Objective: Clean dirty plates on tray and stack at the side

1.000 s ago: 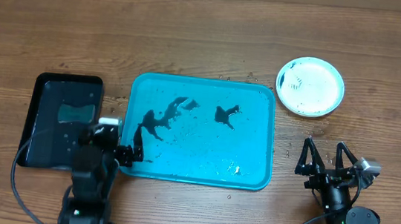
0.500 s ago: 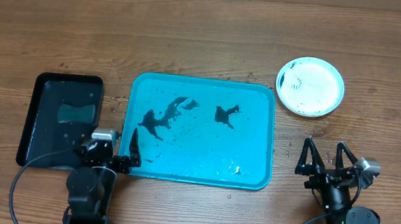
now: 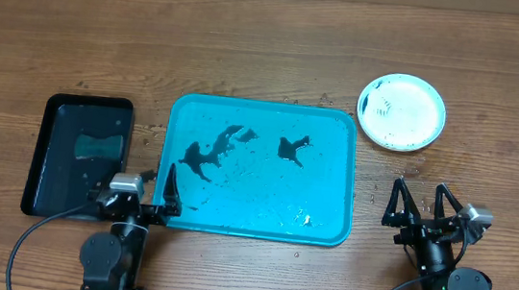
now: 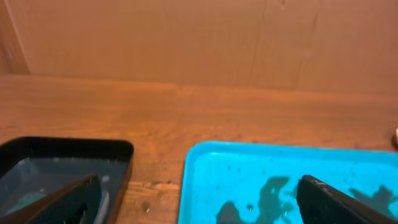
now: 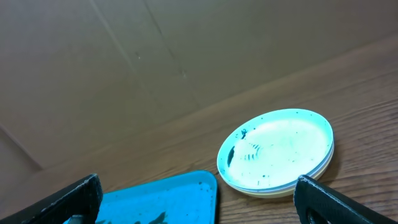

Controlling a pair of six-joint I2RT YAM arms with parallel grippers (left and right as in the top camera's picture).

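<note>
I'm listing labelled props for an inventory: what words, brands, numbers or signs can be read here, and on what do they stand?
None can be read.
The blue tray, the black tray, the plates and the wooden table show no print in any view.
The dark marks on the blue tray and the plates are smears, not lettering.

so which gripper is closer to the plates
Right. The right gripper is just robot-side of the plates, right of the tray; the left gripper is at the tray's near-left corner, the whole tray away.
</note>
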